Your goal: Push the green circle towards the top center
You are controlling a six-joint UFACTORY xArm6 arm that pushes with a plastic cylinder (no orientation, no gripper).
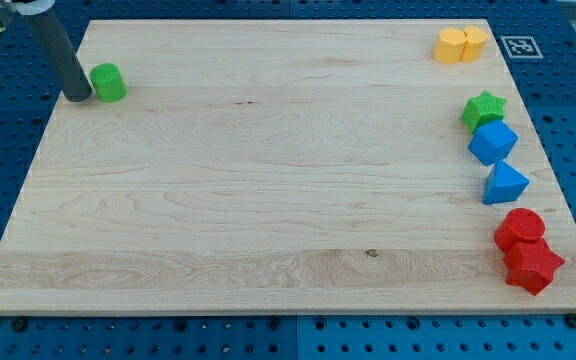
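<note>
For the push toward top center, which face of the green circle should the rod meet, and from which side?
Meet the green circle on its left face, pushing rightward. My tip sits just left of it, and the top center lies to the view's right. Its round wall probably needs a centered contact.

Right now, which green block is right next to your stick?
The green circle, at the view's top left, right beside my tip. The green star sits far off at the view's right edge.

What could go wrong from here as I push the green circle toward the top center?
1. My tip sits just left of the green circle, near the board's left edge; an off-centre push may let the round block roll aside.
2. The circle is already close to the top edge, so any upward drift could send it off.
</note>
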